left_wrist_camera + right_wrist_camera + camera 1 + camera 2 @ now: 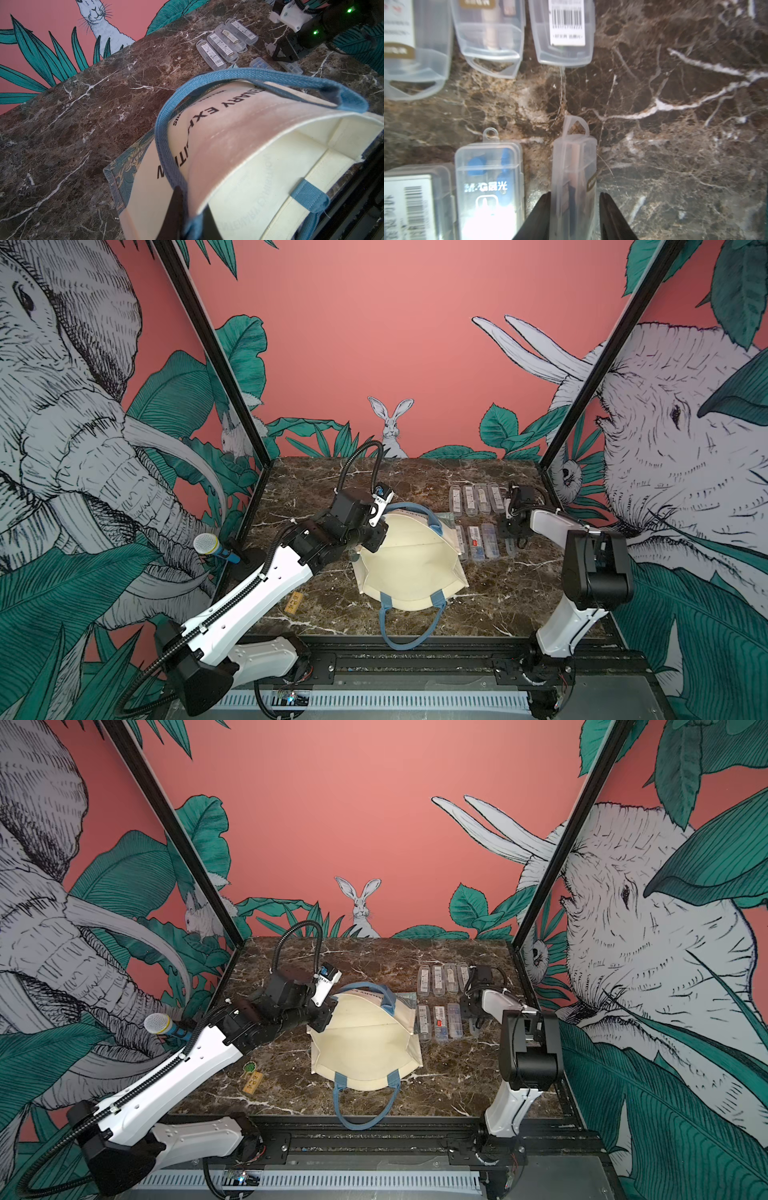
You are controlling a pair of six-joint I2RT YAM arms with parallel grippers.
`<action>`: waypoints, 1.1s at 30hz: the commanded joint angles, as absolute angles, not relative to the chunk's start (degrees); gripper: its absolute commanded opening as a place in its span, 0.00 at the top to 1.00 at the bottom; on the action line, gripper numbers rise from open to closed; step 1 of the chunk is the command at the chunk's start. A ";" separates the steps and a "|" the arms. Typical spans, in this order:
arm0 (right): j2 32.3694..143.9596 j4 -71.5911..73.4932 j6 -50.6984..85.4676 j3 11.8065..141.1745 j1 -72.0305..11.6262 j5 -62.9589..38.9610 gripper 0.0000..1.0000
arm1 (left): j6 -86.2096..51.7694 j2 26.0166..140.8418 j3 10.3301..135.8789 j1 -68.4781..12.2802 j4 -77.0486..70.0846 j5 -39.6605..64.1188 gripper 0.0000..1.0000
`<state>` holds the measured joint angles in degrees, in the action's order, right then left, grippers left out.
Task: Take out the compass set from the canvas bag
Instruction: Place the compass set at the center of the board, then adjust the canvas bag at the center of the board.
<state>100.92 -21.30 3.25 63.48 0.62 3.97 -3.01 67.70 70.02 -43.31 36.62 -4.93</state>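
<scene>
The canvas bag (409, 568) lies on its side at the centre of the brown, white-veined marble table (316, 489), with its mouth held open so that the plain cream lining shows as a rounded pocket. The fabric is a coarse weave. Black block lettering (199, 116) runs across the upper panel, and a blue-green leafy band (124, 166) trims the base. One woven blue strap handle (249, 74) arches over the rim at 12 o'clock. The second handle loop (405, 649) trails past the table edge at 6 o'clock. The left gripper (371, 546) is clamped on the bag rim at the bag's 10 o'clock corner, and the left wrist view shows its dark fingers (176, 207) pinching cloth beside the strap. The compass set (574, 166), a slim translucent plastic case with a hang tab, stands on its narrow edge on the marble at 3 o'clock from the bag, outside it. The right gripper (575, 199) straddles this case with its black, wedge-shaped jaws parted, and a thin gap shows along one side. Just beside it is a flat clear case holding blue parts (489, 176). A row of four similar rounded, labelled cases (476, 497) lies at 1 o'clock.
</scene>
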 commanded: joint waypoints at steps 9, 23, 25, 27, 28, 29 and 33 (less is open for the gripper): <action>82.86 -30.08 7.59 62.15 -1.88 2.81 0.58 | -11.34 66.88 67.24 -38.23 33.86 0.99 1.00; 33.94 -30.22 61.37 40.01 -22.97 -12.19 0.66 | -26.84 71.27 71.16 -36.04 36.14 0.59 1.00; 29.80 -24.49 67.89 35.07 -26.09 -10.24 0.64 | -28.49 71.28 70.97 -35.90 35.93 0.28 1.00; 28.02 -18.21 71.00 30.96 -29.17 -8.55 0.62 | -30.99 71.10 70.58 -35.95 35.28 -0.08 1.00; 28.29 -15.56 71.86 29.44 -30.86 -7.83 0.61 | -32.40 71.10 70.57 -35.94 35.09 -0.15 1.00; 29.55 -12.30 72.22 28.13 -32.57 -7.69 0.59 | -33.79 71.18 70.70 -35.84 35.22 -0.27 1.00; 39.84 -4.75 69.19 28.12 -37.71 -9.64 0.54 | -37.03 71.28 71.45 -35.67 35.70 -1.05 1.00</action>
